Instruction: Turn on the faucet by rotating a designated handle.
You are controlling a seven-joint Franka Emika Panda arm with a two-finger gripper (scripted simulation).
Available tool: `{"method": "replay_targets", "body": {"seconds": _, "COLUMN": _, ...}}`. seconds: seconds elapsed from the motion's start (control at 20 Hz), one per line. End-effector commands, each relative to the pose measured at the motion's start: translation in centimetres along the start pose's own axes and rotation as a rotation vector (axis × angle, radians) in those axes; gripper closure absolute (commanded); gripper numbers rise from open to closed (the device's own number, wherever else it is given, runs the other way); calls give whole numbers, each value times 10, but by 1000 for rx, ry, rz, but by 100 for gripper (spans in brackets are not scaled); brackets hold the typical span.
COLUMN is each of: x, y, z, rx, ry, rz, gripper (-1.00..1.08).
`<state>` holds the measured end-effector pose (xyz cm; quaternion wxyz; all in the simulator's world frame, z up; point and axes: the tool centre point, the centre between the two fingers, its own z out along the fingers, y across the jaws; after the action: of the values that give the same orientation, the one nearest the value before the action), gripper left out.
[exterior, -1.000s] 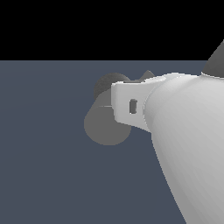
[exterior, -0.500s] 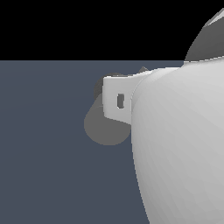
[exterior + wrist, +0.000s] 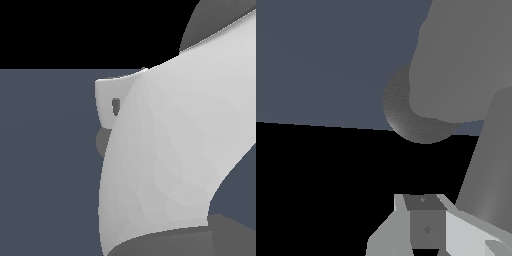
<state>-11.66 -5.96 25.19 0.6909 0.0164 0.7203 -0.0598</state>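
the gripper [image 3: 426, 225] shows in the wrist view only as a pale finger [image 3: 421, 220] with a dark pad, one side of it in sight, so i cannot tell whether its jaws stand wide or narrow, and nothing is seen held between them. a grey cylindrical form rises just beside that finger; whether it is the handle or part of the faucet cannot be told. beyond it the faucet [image 3: 456, 60] fills the upper right of the frame as a thick plain grey body, with a darker round base [image 3: 406, 120] peeping out from behind its rounded end, resting on the slate-blue surface [image 3: 321, 55].

in the exterior view the white arm [image 3: 165, 155] blocks nearly everything. a white bracket with a small dark slot [image 3: 115, 105] juts from it toward the exterior view's left, and only a thin grey sliver of the faucet [image 3: 102, 141] shows at the arm's edge, just under that bracket, against the surface [image 3: 45, 165]
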Motion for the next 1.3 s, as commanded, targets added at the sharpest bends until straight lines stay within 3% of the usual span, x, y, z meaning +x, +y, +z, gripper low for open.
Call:
{"method": "replay_targets", "body": {"seconds": 0.0, "x": 6, "y": 1, "z": -2, "rx": 9, "ry": 18, "rz": 14, "gripper": 108}}
{"method": "replay_targets", "body": {"seconds": 1.25, "x": -35, "y": 80, "z": 1, "rx": -16, "ry": -31, "rz": 48, "gripper": 108}}
